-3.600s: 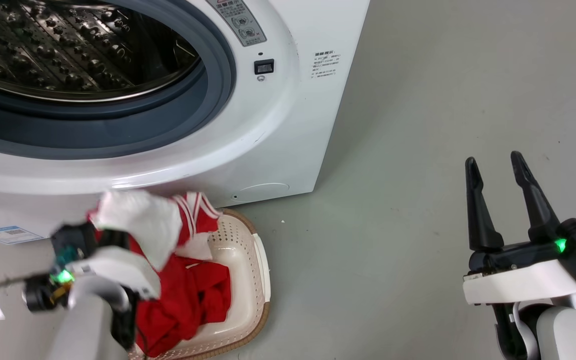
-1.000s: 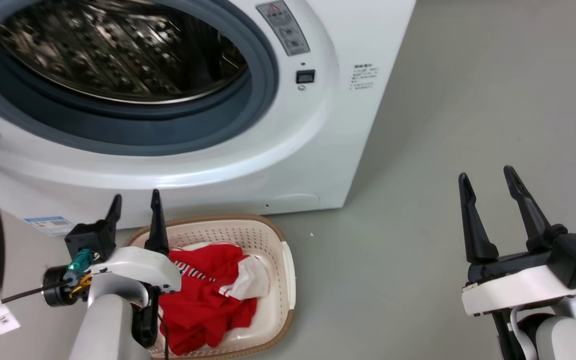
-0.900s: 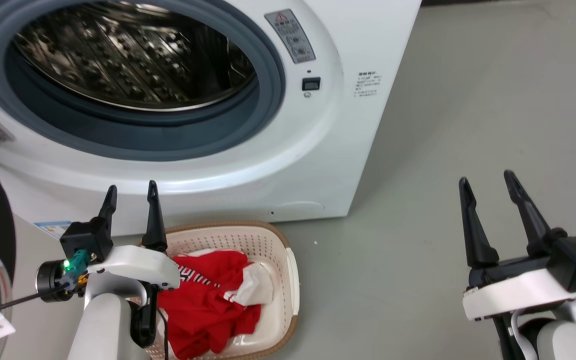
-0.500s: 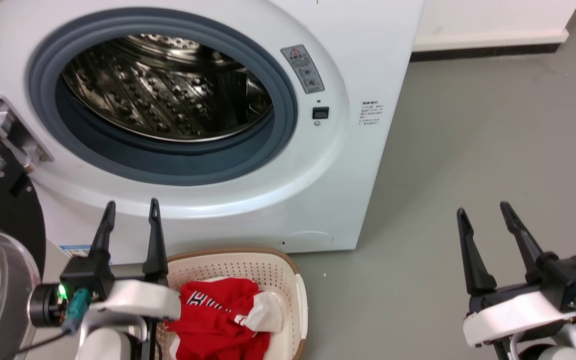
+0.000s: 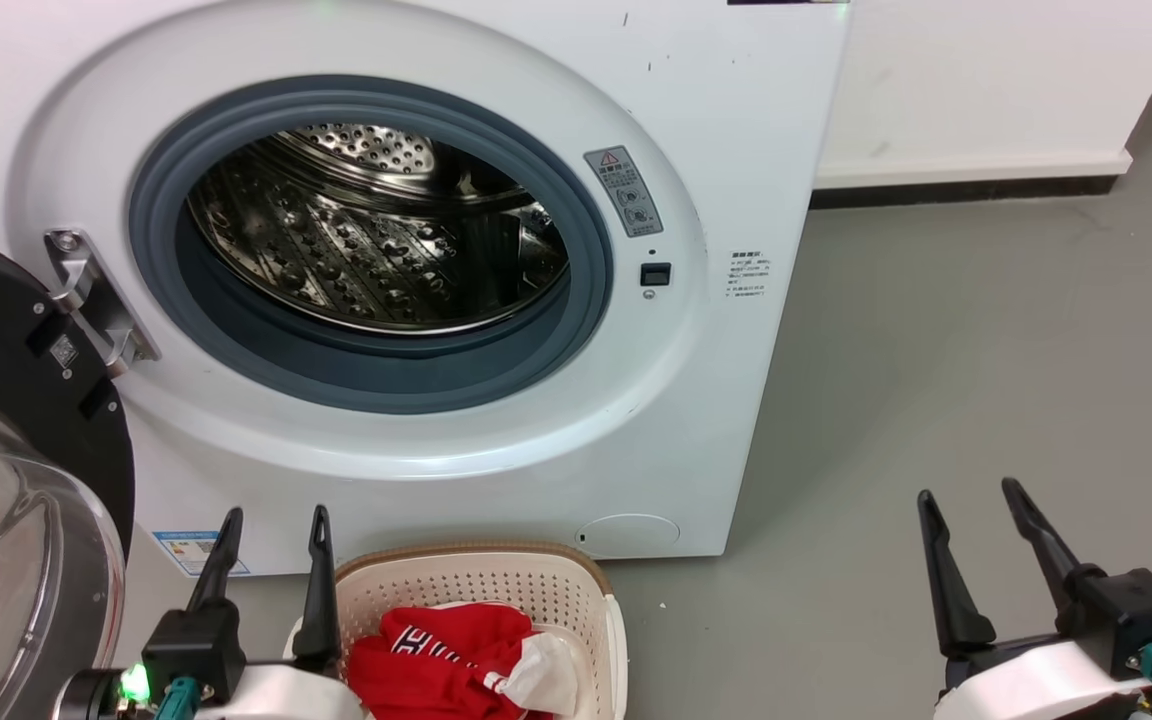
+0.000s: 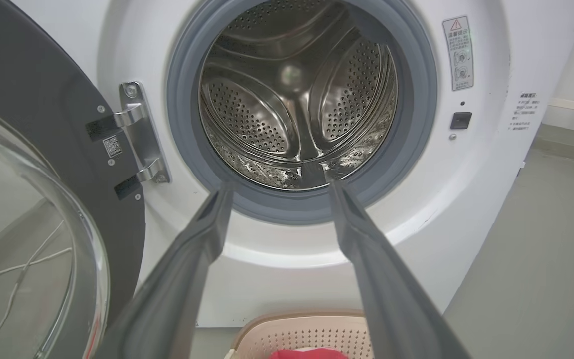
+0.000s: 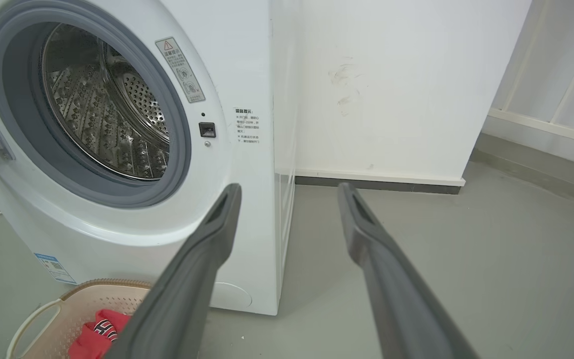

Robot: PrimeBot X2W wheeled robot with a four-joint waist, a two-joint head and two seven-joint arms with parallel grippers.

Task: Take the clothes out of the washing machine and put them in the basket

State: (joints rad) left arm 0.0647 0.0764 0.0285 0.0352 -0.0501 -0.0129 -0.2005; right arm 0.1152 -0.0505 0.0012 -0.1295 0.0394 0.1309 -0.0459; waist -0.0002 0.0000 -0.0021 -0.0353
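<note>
Head view: washing machine (image 5: pixel 726 400) at 11 o'clock, glass door (image 5: pixel 6 450) swung open at 9. The steel drum (image 5: pixel 376 250) reads bare from here. The basket (image 5: pixel 496 585) sits on the floor (image 5: pixel 936 350) just in front of the machine at 6 o'clock. In it lie the red garment (image 5: pixel 436 665), bunched with no clear long axis, and the white cloth (image 5: pixel 546 675) resting against it on the 3 o'clock side. Left fingers (image 5: pixel 318 590) spread, holding nothing, just beside the basket's rim; the clothes lie at their 4 o'clock. Right fingers (image 5: pixel 941 570) spread and empty, well apart at 4 o'clock in the frame. The left arm is far nearer to both basket and porthole.

Left wrist view: fingers apart, drum dead ahead at 12. I see no cloth in it. Basket rim at 6, with a sliver of red.

Right wrist view: fingers apart, nothing between. Porthole at 10, basket with red inside at 8.

My read: unloading looks finished. If anything remains, it would be a check of the drum's near floor, hidden below the gasket.
</note>
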